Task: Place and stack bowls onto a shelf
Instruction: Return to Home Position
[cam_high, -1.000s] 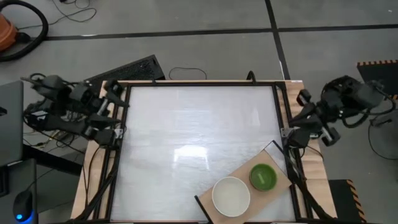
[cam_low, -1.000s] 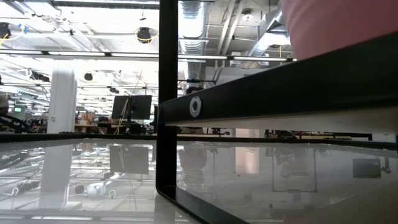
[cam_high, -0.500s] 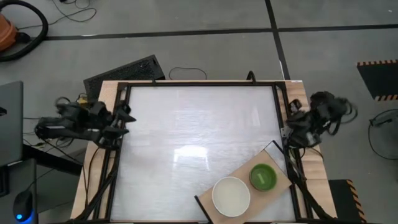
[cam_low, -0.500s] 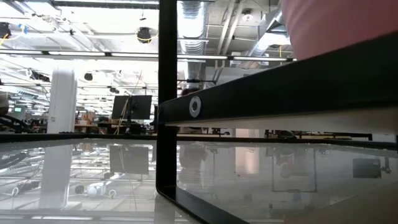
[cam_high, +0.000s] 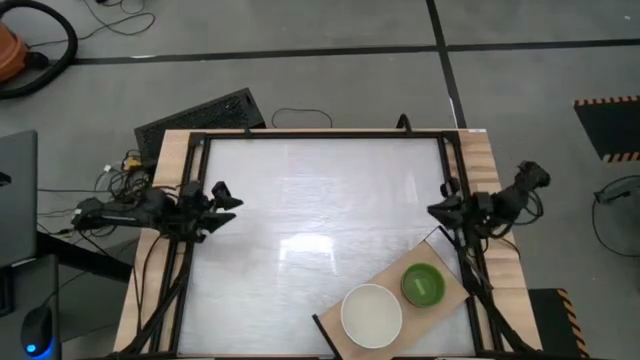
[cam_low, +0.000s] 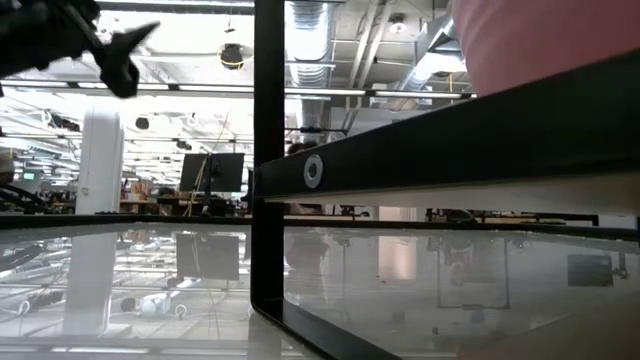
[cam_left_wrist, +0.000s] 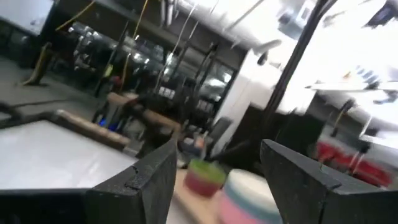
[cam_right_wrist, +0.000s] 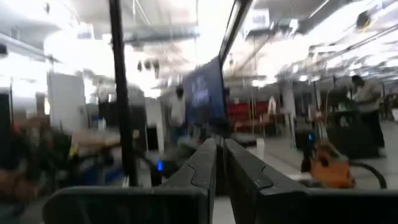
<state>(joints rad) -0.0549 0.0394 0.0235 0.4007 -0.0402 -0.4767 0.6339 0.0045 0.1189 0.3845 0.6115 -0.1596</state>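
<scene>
shelf is laid diagonally, long axis slanted toward the right arm | bowl stacks are shown side-on only in left wrist view | left gripper is spread | right gripper is pressed together

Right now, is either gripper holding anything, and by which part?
Nothing held. The left gripper, at the left edge of the table, is open and empty; right gripper, at its right edge, is shut on nothing.

Left arm: unfolds from its tuck beyond the left rim; jaws now reach in over the bench edge.
Right arm: swings in from outside the right rim; jaws now point inward at the rim.
Low view: left jaws newly enter the top corner.
</scene>
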